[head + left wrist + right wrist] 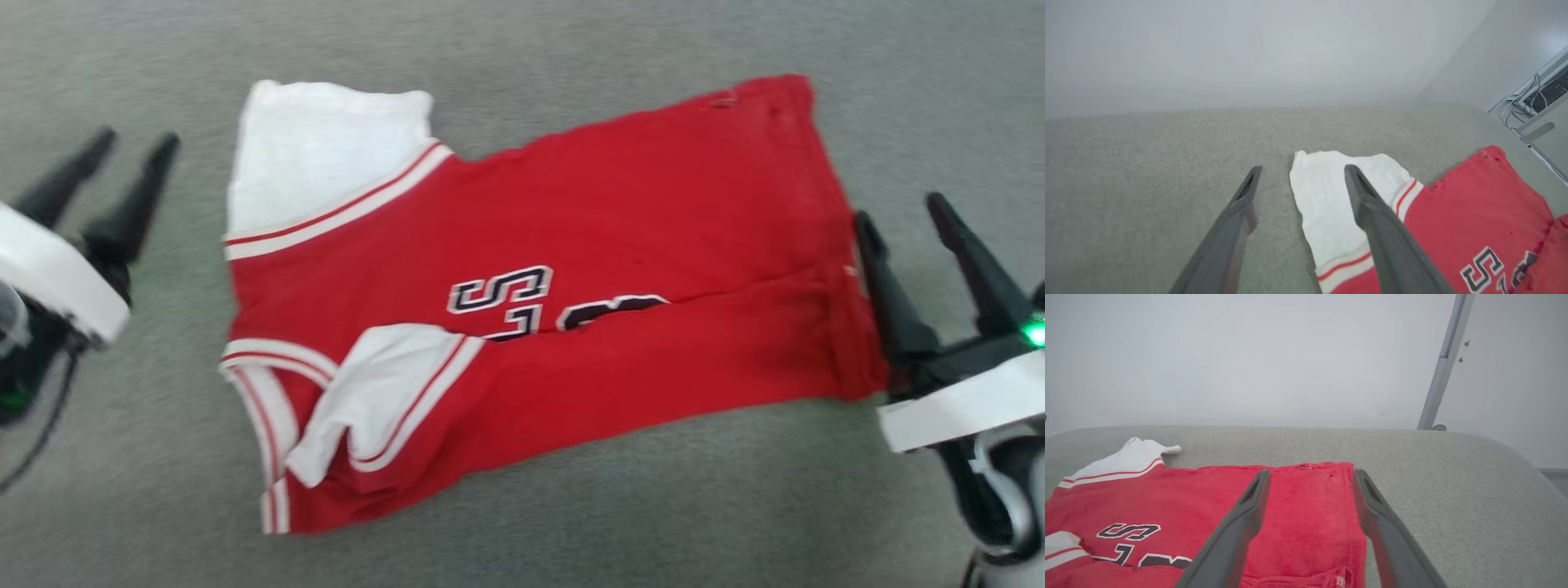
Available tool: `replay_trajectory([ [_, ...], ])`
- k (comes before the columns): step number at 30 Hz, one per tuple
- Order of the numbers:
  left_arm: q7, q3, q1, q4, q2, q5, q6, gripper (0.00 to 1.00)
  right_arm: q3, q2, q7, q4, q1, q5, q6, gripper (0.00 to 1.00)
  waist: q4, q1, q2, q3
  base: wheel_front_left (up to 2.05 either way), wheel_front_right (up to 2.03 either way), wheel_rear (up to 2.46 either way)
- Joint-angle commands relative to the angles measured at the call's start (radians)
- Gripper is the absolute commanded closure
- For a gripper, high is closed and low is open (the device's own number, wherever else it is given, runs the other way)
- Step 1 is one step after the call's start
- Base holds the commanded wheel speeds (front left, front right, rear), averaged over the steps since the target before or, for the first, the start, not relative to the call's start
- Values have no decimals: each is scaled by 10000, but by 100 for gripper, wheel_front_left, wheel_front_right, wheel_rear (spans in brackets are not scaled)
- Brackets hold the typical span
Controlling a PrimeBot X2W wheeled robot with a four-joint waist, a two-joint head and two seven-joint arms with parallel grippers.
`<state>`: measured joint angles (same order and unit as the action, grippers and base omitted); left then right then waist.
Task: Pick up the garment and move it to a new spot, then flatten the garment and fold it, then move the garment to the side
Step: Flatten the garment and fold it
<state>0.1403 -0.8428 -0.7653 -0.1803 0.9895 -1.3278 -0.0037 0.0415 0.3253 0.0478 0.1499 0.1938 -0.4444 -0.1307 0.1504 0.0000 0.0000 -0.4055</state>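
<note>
The garment [620, 245] is a red jersey with white sleeves, striped trim and black-and-white lettering. It lies folded lengthwise on the grey-green surface [522, 41], sleeves toward my left. My left gripper [135, 147] stands open just left of the white sleeve [310, 155], holding nothing. My right gripper [898, 216] is open at the jersey's right hem, its inner finger at the cloth's edge. In the left wrist view my fingers [1241, 212] frame the white sleeve [1327, 204]. In the right wrist view my open right gripper [1310, 477] hangs above the garment's [1306, 514] red hem corner.
The grey-green padded surface [1453, 490] runs to a pale wall. A metal post [1443, 363] rises behind its far right edge. Cables and equipment [1541, 92] sit past the surface's corner in the left wrist view.
</note>
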Motion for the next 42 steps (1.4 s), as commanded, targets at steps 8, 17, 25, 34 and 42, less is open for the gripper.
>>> replay_trajectory([
  [8,-1418,-107,-2266,-2463,-637,742,-152,0,1005,-305,-2003,-433,573,-28,2,0,1327,0,0,-580,0,0,0],
  [17,-6016,-1109,-4015,-4507,-1063,334,-643,0,1196,-331,-2425,-674,687,-174,2,0,1800,0,0,-980,0,0,0],
  [25,-8846,-1466,-4610,-4564,-1506,-477,-996,100,1384,-47,-2135,-855,1097,-417,2,0,1757,0,0,-1329,0,0,0],
  [34,-8525,-1590,-4944,-4391,-1887,-46,-1110,100,2250,1084,307,-1745,3368,-867,2,0,1308,0,0,-1621,0,0,0],
  [42,-8345,-1635,-5199,-4226,-2338,-32,-1211,100,3499,2060,3029,-3370,6314,-2314,2,0,665,0,0,-1919,0,0,0],
])
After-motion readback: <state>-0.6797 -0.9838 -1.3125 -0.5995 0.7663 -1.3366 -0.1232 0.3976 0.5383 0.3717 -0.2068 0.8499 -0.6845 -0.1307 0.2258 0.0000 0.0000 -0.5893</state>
